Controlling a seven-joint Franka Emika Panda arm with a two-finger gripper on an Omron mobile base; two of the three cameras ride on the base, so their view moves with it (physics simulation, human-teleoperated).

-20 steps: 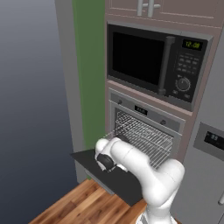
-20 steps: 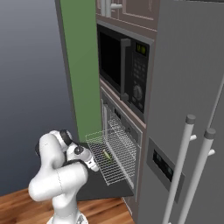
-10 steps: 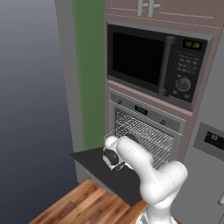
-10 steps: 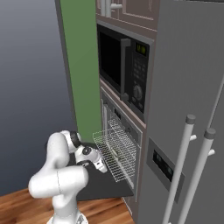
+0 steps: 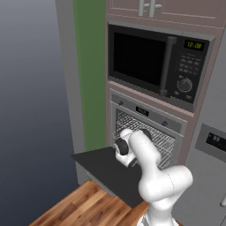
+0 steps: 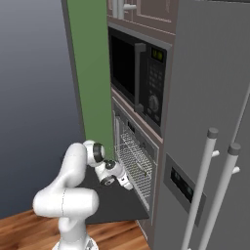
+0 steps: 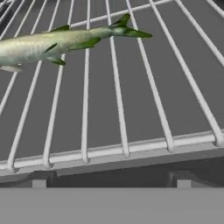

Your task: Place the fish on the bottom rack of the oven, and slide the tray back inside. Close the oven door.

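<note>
the fish (image 7: 57,43) lies flat on the bottom rack (image 7: 131,109), in the upper left part of the hand view, well back from the rack's front edge bar. its long axis runs across the thin bars, roughly parallel to that front edge, with the forked tail pointing to the right of the view and slightly up, and the head end running off the left edge. its greenish back faces the far side and the pale belly faces the front edge.

the gripper (image 6: 128,184) is released, its fingers spread wide and holding nothing, and it sits low at the front of the rack, just above the oven door (image 5: 101,170). that door hangs open as a flat dark panel in front of the oven (image 5: 148,132). in the right base view the rack (image 6: 134,163) sits inside the oven cavity (image 6: 132,151). a black microwave (image 5: 156,62) sits above the oven.
</note>
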